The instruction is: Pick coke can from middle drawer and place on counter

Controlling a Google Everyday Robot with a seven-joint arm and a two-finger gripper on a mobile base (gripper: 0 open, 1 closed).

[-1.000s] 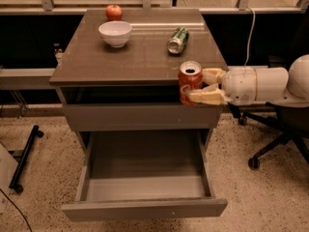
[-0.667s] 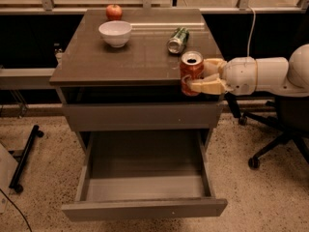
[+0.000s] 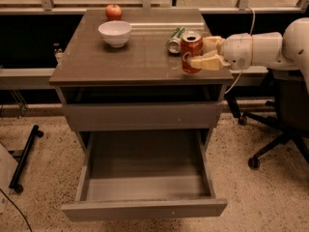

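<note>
The two-finger gripper (image 3: 199,52) reaches in from the right side of the glossy grey-brown rectangular counter (image 3: 135,57). Its cream fingers (image 3: 208,62) are clamped on the small red aluminium coke can (image 3: 191,51), one on each side of the body, so the can stays upright with its silver top level.

The can is over the counter's front right corner. Whether its base touches the counter cannot be determined.

Below the counter's front edge, the wide grey middle drawer (image 3: 145,209) stands pulled out with a bare floor. The pick step is therefore judged complete and only the release remains.

A green can (image 3: 175,34) lies on its side on the counter, just behind the coke can. The placement spot near the front edge probably avoids it.

A white bowl (image 3: 115,33) and a red apple (image 3: 113,11) sit toward the counter's rear left, well apart.
</note>
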